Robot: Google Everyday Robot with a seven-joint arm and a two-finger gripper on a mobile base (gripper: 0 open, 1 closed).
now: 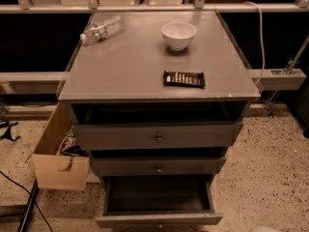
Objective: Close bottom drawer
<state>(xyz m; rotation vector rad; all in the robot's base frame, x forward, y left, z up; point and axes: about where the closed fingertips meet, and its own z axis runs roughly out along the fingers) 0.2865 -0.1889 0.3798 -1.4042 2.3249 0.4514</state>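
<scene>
The bottom drawer (158,219) is the lowest of three dark-grey drawers in the cabinet. It stands pulled far out toward me, and its shallow grey box (159,195) looks empty. Its knob just shows above the bottom edge of the view. The middle drawer (158,166) and the top drawer (158,136) stick out only slightly, and their round knobs show. My gripper is out of view. Only a pale rounded sliver of my arm (263,229) shows at the bottom edge, right of the open drawer.
On the cabinet top (120,76) are a white bowl (178,35), a lying plastic bottle (101,30) and a dark snack bar (184,79). An open cardboard box (59,168) stands against the cabinet's left side. Cables (29,207) lie on the speckled floor at left.
</scene>
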